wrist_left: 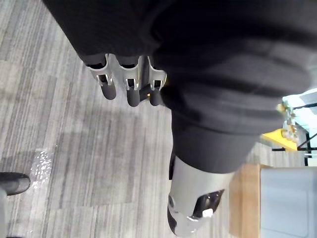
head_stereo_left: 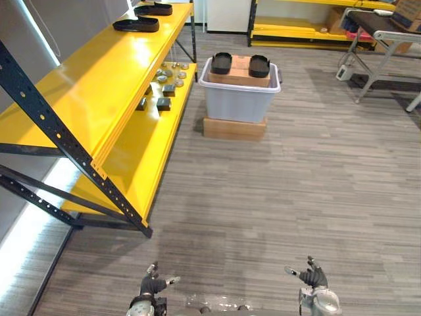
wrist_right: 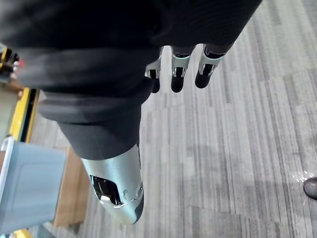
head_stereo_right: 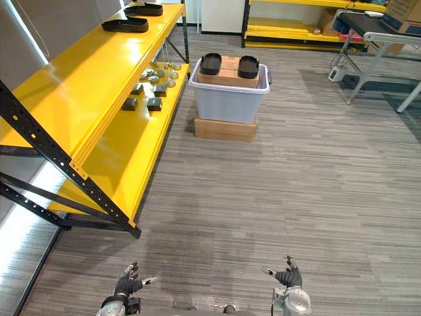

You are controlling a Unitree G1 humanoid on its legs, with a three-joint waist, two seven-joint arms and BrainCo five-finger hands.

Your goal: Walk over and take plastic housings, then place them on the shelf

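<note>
The bin [head_stereo_left: 237, 105] stands far ahead, on a flat carton [head_stereo_left: 234, 128]. Its inside is hidden by a brown box [head_stereo_left: 239, 72] lying across its top. On that box sit the left housing [head_stereo_left: 222, 62] and the right housing [head_stereo_left: 259, 66], both black and too far off to show detail.

At the left, the yellow shelf [head_stereo_left: 99, 85] carries the near housing [head_stereo_left: 136, 25] on its top board. The far housing [head_stereo_left: 153, 9] beyond it is just below the picture's top edge. A black brace [head_stereo_left: 59, 138] slants across the shelf's near end. On the lower board lie small grey parts [head_stereo_left: 164, 85], too small to tell what they are.

Far right, a table [head_stereo_left: 378, 26] runs out of view, and a second shelf [head_stereo_left: 289, 29] stands at the back.

Grey floor [head_stereo_left: 276, 197] lies between the bin and the hands. The left hand [head_stereo_left: 151, 285] and the right hand [head_stereo_left: 313, 276] hang low at the near edge, well apart, holding nothing. In the wrist views the left fingers [wrist_left: 130, 91] and the right fingers [wrist_right: 177, 79] hang relaxed side by side, each thumb held apart.
</note>
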